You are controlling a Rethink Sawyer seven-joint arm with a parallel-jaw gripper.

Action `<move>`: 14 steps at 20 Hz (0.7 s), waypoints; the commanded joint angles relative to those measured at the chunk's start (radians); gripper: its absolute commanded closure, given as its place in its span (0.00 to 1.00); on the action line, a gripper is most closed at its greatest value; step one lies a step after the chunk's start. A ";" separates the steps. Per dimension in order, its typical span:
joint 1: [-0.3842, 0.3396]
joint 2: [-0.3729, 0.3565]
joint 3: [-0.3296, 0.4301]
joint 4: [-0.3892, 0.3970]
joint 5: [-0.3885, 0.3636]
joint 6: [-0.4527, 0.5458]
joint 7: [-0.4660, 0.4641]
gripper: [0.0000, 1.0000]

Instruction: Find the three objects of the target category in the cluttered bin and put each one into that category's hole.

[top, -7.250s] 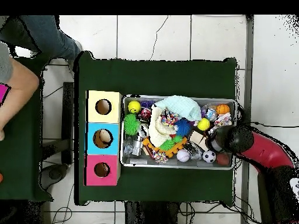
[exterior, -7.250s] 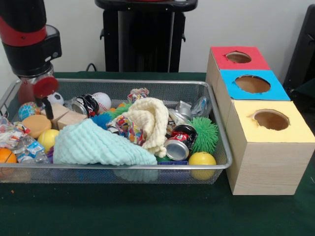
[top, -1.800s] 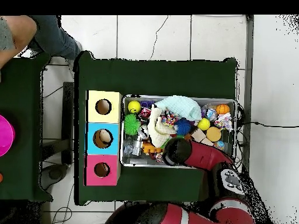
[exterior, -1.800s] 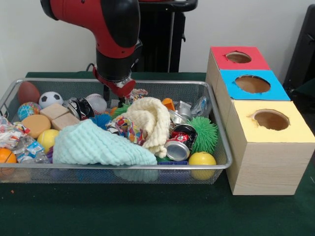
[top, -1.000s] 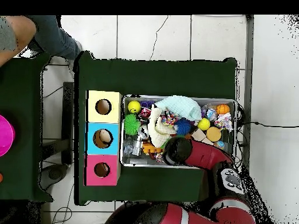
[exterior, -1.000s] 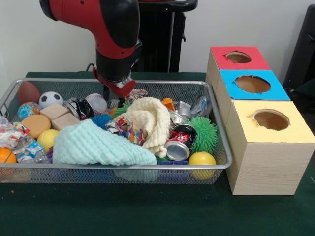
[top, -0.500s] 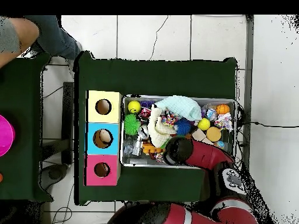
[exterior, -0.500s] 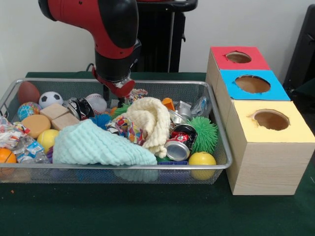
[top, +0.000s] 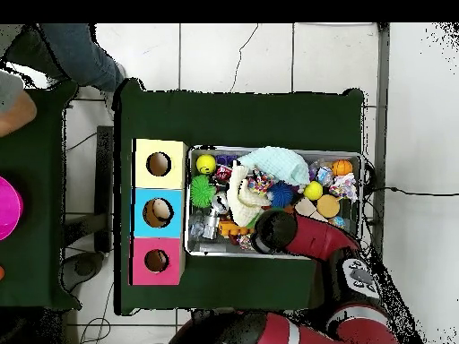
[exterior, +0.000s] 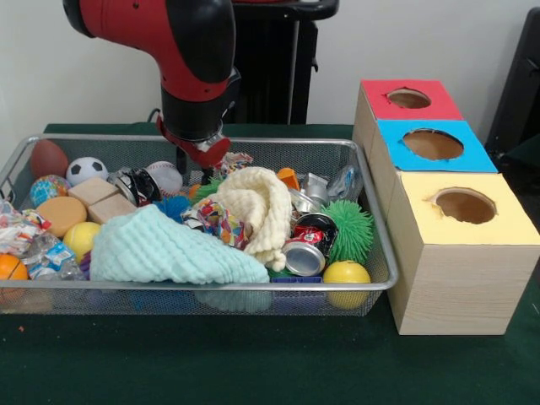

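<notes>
A wire bin [exterior: 253, 142] holds a jumble: a cream cloth [exterior: 253, 202], a mint cloth [exterior: 160, 249], crushed cans [exterior: 308, 245], a green spiky ball [exterior: 353, 228], a yellow ball [exterior: 347, 274], a baseball [exterior: 166, 175], a soccer ball [exterior: 86, 170] and wooden blocks [exterior: 105, 198]. My gripper [exterior: 194, 169] hangs over the bin's back middle, just right of the baseball and left of the cream cloth. It is open, with nothing between its fingers. In the overhead view the arm [top: 305, 237] covers the gripper and the bin's [top: 274, 149] lower middle.
Right of the bin stand three wooden boxes with round holes: a red top [exterior: 380, 101], a blue top [exterior: 396, 148] and a yellow top [exterior: 422, 219]. Wrappers and an orange ball [exterior: 10, 267] fill the bin's left end. A person's arm [top: 16, 112] shows at the overhead view's left edge.
The arm went from the bin's left end to its back middle, uncovering the brown football. Over the last second it has barely shifted. The person's arm moved at the overhead view's edge.
</notes>
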 commanded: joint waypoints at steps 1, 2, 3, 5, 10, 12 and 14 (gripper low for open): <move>-0.111 0.215 0.118 -0.213 -0.074 -0.145 -0.081 0.00; -0.122 0.228 0.129 -0.226 -0.062 -0.130 -0.082 0.00; -0.131 0.238 0.140 -0.241 -0.062 -0.117 -0.092 0.00; -0.149 0.253 0.163 -0.263 -0.058 -0.094 -0.099 0.00; -0.116 0.262 0.146 -0.320 -0.076 -0.082 -0.025 0.00; -0.108 0.262 0.145 -0.340 -0.072 -0.049 -0.005 0.00; -0.112 0.260 0.155 -0.350 -0.064 -0.024 -0.005 0.00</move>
